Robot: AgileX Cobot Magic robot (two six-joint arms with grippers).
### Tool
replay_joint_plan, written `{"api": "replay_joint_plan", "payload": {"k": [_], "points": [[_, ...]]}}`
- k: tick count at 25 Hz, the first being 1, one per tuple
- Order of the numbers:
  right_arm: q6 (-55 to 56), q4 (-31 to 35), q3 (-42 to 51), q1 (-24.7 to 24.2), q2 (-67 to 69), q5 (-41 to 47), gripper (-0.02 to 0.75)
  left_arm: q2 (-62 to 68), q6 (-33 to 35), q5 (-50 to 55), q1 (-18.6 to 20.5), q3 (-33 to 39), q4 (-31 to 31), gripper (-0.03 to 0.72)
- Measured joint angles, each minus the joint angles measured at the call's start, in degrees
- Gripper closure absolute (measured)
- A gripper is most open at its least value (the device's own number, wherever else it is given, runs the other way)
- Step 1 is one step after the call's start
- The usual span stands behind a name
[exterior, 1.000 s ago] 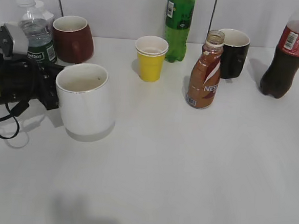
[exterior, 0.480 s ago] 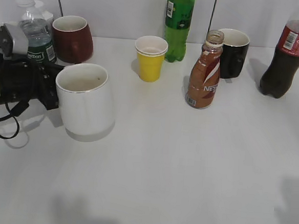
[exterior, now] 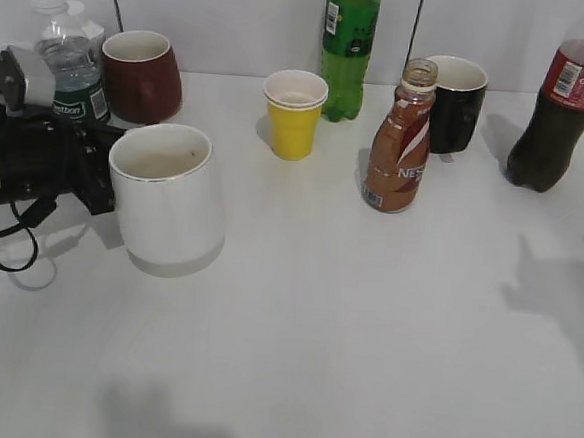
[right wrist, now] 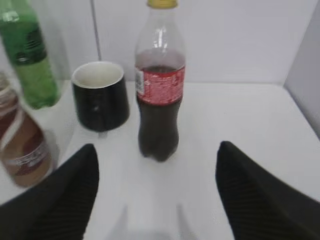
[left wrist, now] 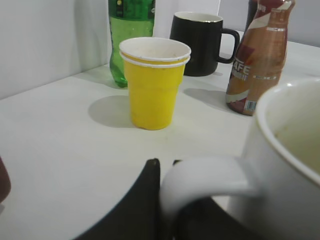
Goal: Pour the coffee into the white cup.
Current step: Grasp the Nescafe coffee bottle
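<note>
The white cup (exterior: 167,198) stands at the left of the table. My left gripper (exterior: 99,177) is shut on its handle (left wrist: 200,175); the cup's rim fills the right of the left wrist view (left wrist: 285,150). The brown coffee bottle (exterior: 400,138) stands uncapped in the middle right, also in the left wrist view (left wrist: 260,55) and at the left edge of the right wrist view (right wrist: 20,145). My right gripper (right wrist: 157,192) is open and empty above the table, facing the cola bottle. It is out of the exterior view; only its shadow falls at the right.
A yellow paper cup (exterior: 294,114), a green bottle (exterior: 348,45), a black mug (exterior: 456,102) and a cola bottle (exterior: 563,103) stand along the back. A dark red cup (exterior: 140,74) and a water bottle (exterior: 70,63) stand back left.
The shadow of the right arm has moved up along the right side of the table. The left gripper and the white cup have not moved.
</note>
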Motion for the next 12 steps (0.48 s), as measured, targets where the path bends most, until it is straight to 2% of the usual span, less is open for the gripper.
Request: {"api": "replay_joint_plan", "payload": {"k": [8, 12], "points": [[0.89, -11.35, 3.00, 9.55, 21.19, -23.35, 0.168, 0.02, 0.00, 0.00, 0.00, 0.00, 0.00, 0.650], [7.63, -15.49, 3.12, 11.94, 33.12, -35.84, 0.168, 0.06, 0.00, 0.00, 0.00, 0.00, 0.00, 0.650]]}}
